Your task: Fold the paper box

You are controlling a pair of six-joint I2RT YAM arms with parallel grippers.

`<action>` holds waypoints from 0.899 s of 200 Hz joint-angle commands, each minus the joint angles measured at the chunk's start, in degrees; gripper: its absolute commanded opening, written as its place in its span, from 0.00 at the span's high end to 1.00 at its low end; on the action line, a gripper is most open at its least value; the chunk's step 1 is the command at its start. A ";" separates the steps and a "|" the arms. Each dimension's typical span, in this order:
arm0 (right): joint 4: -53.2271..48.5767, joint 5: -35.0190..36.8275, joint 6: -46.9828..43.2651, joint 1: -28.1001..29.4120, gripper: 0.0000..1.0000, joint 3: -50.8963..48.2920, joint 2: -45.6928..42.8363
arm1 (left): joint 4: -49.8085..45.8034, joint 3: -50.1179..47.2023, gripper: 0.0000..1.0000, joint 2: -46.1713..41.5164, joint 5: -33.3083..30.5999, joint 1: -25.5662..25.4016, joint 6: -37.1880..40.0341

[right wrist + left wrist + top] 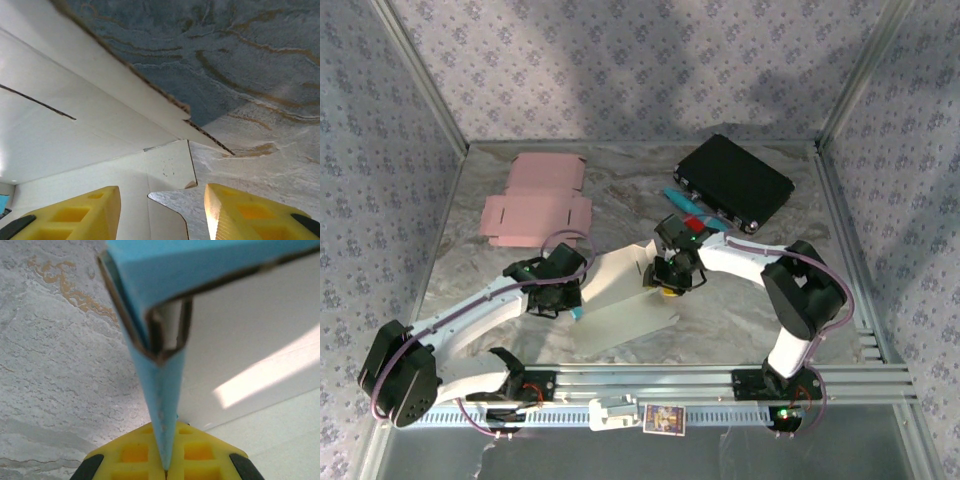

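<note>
The paper box [620, 290] lies partly unfolded mid-table, white inside and blue outside. My left gripper [568, 298] holds its left edge. In the left wrist view the yellow jaws of the left gripper [167, 467] are shut on a thin blue flap [165, 390], which rises to a folded corner. My right gripper [670, 283] hovers over the box's right end. In the right wrist view the right gripper [162, 210] is open, with one finger [75, 217] over the white cardboard [75, 130] and the other [250, 212] over bare table. Nothing is pinched between them.
A flat pink cardboard blank [535, 205] lies at the back left. At the back right sits a black case [733, 183], with a blue and red item [685, 207] beside it. Metal rails [720, 380] run along the near edge, and patterned walls enclose the table.
</note>
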 commanded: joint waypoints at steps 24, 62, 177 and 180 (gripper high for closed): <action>-0.50 1.23 -1.57 1.10 0.58 3.20 0.56 | -0.76 1.35 1.00 0.43 0.40 0.22 1.66; 0.08 -0.24 -2.44 1.71 0.62 4.21 1.69 | -0.67 1.22 1.00 0.41 0.52 0.18 1.60; -2.61 -4.06 -9.90 4.59 0.66 11.20 3.22 | 0.64 1.60 1.00 0.93 1.05 0.82 2.80; -2.88 -3.90 -10.30 4.35 0.66 11.24 2.85 | 0.65 1.69 1.00 0.99 1.27 1.06 3.07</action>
